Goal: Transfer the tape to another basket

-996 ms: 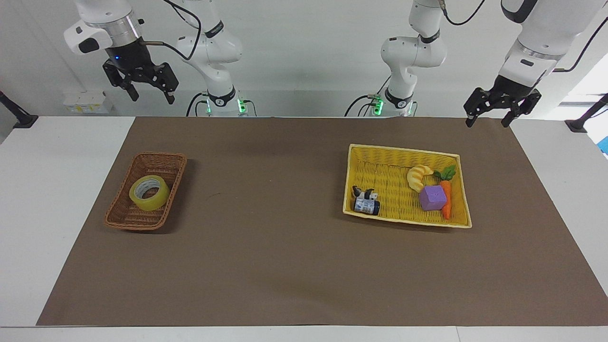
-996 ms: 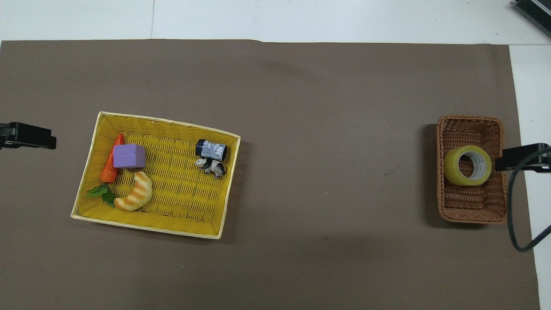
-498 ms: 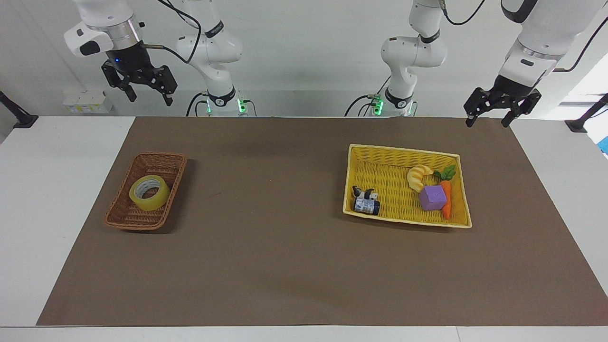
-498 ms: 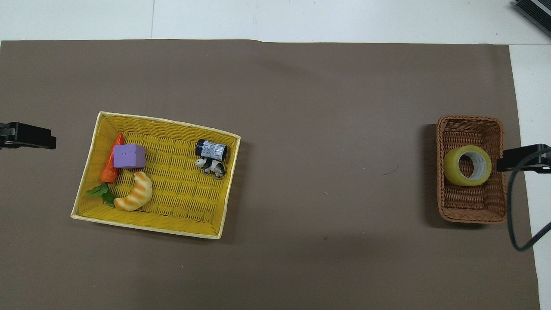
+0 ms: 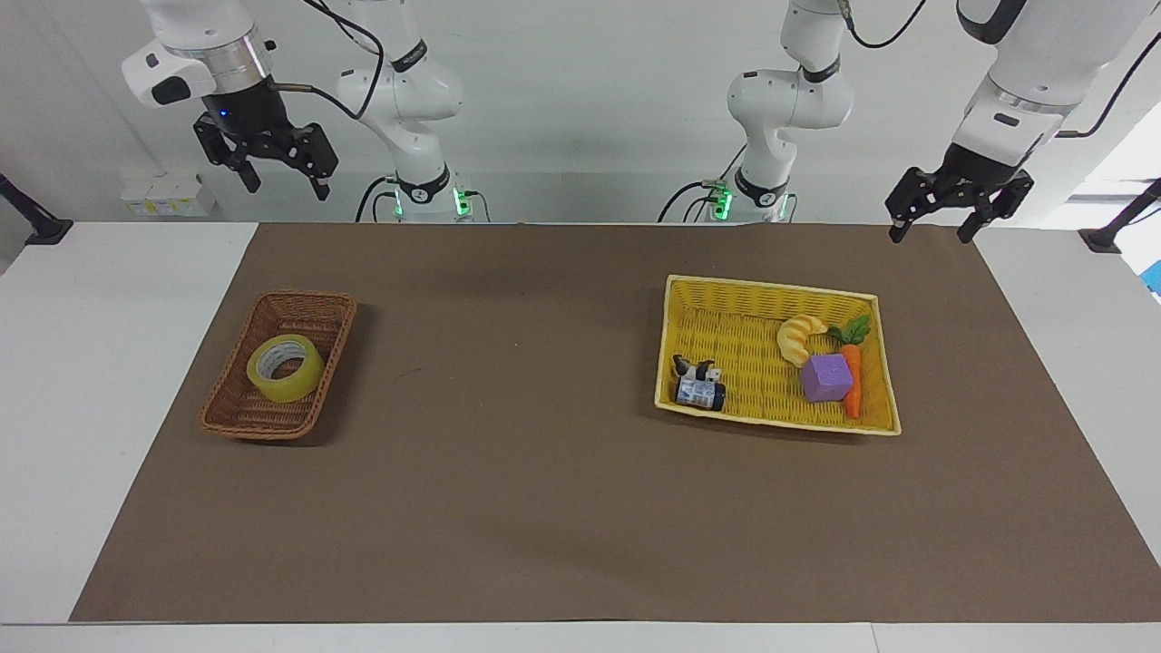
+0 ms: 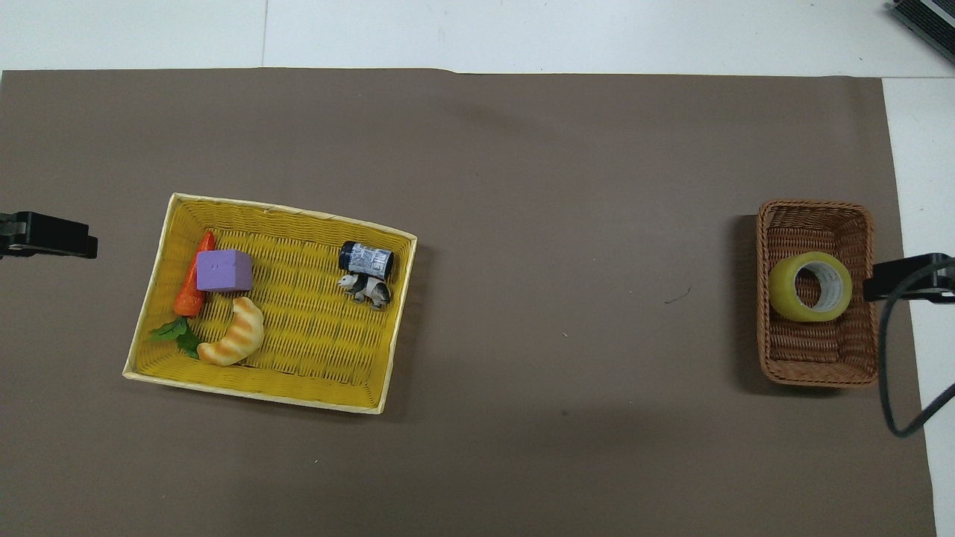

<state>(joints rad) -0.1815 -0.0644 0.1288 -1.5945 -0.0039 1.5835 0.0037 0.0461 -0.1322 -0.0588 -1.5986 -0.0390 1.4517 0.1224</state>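
The tape (image 5: 285, 367), one roll, lies in the brown basket (image 5: 238, 409) at my right arm's end of the table. My right gripper (image 5: 279, 172) hangs open, high above the table's right side. My left gripper (image 5: 939, 216) waits open. The one yellow basket (image 5: 726, 313) holds five toys.

A robotics lab: two white robot arms (image 5: 413, 91) (green base lights) mounted at a white table (image 5: 109, 299) covered by brown paper (image 5: 544, 499), bare white walls.
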